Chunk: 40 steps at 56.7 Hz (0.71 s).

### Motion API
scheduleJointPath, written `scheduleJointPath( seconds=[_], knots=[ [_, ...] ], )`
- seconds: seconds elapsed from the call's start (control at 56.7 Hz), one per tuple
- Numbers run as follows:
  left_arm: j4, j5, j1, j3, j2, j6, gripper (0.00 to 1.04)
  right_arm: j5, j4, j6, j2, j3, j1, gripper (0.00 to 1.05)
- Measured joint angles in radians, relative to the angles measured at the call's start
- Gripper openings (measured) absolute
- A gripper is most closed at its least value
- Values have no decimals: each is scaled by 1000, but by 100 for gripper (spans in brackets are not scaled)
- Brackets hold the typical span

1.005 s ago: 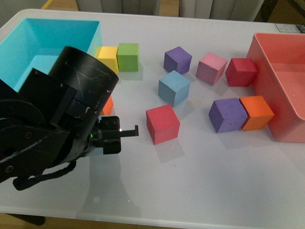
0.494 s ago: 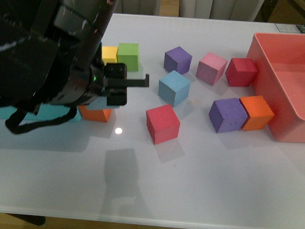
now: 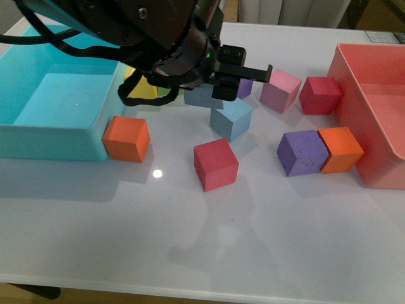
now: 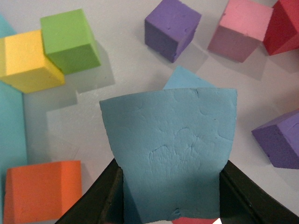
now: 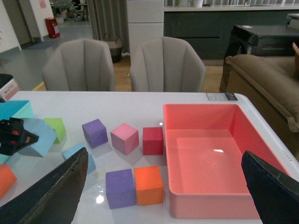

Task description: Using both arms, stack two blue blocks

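1. Where the white table (image 3: 266, 253) reaches its left edge, a turquoise bin (image 3: 60, 136) fills the far corner. The part of its floor in view is plain turquoise. An orange block (image 3: 126, 139) sits against the bin's near right corner.
2. A yellow block (image 4: 28, 60) and a green block (image 4: 70, 42) stand touching, side by side, just beside the bin.
3. The left gripper (image 4: 172, 198) reaches in from the left over the table's middle. Its jaws are clamped on 1 blue block (image 4: 170, 140), which is held off the surface.
4. The other blue block (image 3: 231, 119) rests on the table, just below and right of the held one. The left wrist view shows only a corner of it. I cannot tell whether the 2 touch.
5. A red block (image 3: 216, 164) lies in front of it. Open white tabletop runs along the whole near edge.
6. Farther back stand a purple block (image 3: 245, 87), partly hidden by the gripper, a pink block (image 3: 280, 90) and a dark red block (image 3: 321, 95).
7. A second purple block (image 3: 302, 152) touches a second orange block (image 3: 342, 149), which sits just beside the wall of the salmon bin (image 3: 354, 107).
8. The salmon bin lies along the right edge, and its floor shows plain salmon.
9. A small label (image 5: 222, 96) lies at the table's far right corner, too small to read.
10. The right gripper (image 5: 163, 154) has its fingers spread wide, with nothing held.
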<state>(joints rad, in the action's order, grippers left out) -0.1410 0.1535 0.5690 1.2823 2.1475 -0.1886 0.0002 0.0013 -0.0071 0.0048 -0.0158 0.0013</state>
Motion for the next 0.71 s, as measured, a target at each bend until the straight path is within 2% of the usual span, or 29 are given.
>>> scheduleJointPath(
  seconds=[0.705],
  knots=[
    [128,-8,7,332,249,115,41,0,0,0,0,0,0,96]
  ],
)
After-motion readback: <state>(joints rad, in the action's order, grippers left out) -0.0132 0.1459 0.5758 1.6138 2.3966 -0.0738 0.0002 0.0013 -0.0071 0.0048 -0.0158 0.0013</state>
